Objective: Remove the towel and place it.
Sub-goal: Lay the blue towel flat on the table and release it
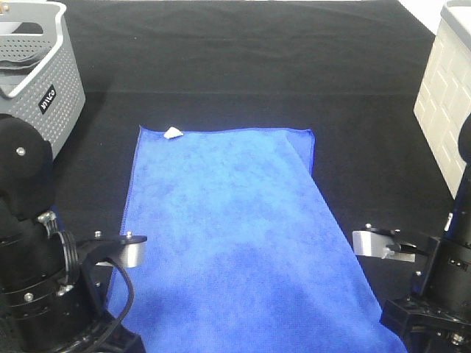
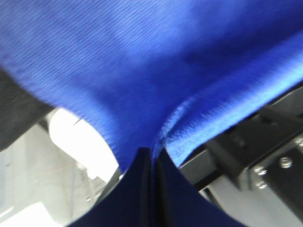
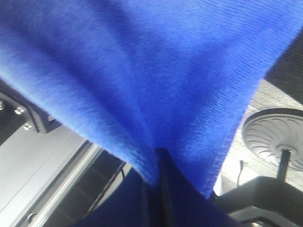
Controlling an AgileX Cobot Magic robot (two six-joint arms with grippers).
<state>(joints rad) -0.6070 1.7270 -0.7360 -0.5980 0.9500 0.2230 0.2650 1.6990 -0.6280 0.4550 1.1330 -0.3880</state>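
Surface: a table (image 1: 243,66) covered in black cloth is seen from above and fills the exterior view.
Towel: a blue towel (image 1: 228,228) is stretched lengthwise down the middle of the frame, from just above centre to the bottom edge. Its far end is laid flat on the table, and a diagonal crease is seen running down from the upper right corner.
Tag: a small white tag (image 1: 173,133) is seen at the towel's upper left corner.
Left claw: the left gripper (image 2: 152,156) is pressed together and clamped on a bunched edge of the towel.
Right claw: the right gripper (image 3: 157,156) is likewise closed, with towel cloth pinched between its tips.
Arms: the left arm (image 1: 37,265) is placed at the lower left, the right arm (image 1: 441,279) at the lower right, each beside a long edge of the towel.
Basket: a grey perforated basket (image 1: 37,66) is set in the upper left corner, apart from the towel.
Box: a white panelled box (image 1: 441,110) is seen at the upper right edge.
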